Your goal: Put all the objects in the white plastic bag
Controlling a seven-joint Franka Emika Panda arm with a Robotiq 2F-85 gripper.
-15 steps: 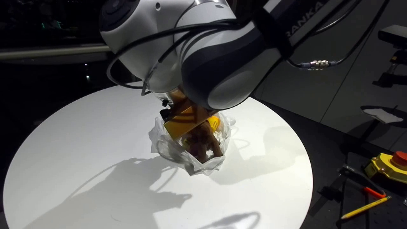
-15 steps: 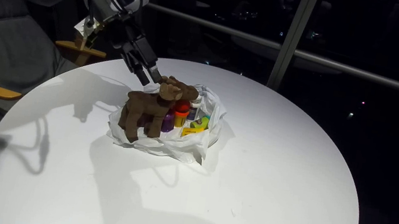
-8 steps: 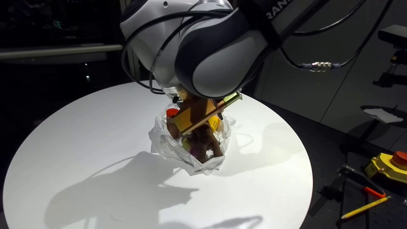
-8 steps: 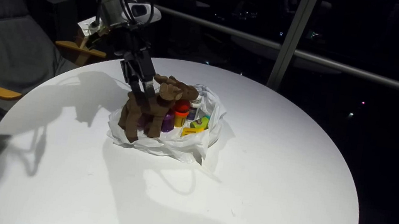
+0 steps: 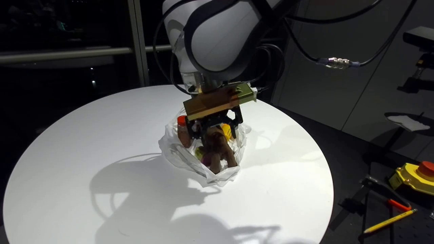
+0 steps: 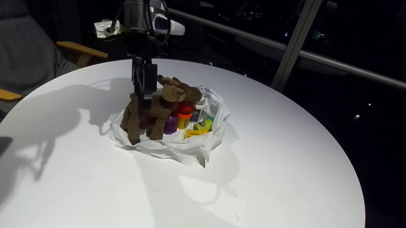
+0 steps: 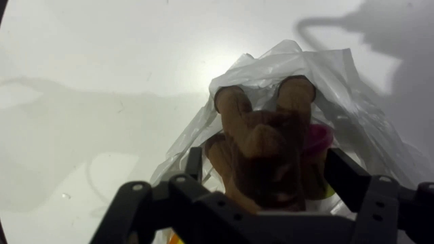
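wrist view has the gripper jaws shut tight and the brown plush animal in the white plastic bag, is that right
One thing is off: the gripper is not shut. The wrist view shows it open, its jaws standing well apart. The brown plush animal is in the white plastic bag, as you say.

"How is the arm (image 5: 222,40) finished?"
"Smooth white curves are edged by a dark band (image 5: 199,16). Black cables (image 5: 322,21) are looped alongside, one joined by a silver connector (image 5: 338,63)."
"And the gripper (image 7: 267,166)?"
"It is built of angular black links (image 7: 203,195), studded with pale round fasteners (image 7: 137,187). A gold-brown bar (image 5: 219,101) is mounted above."
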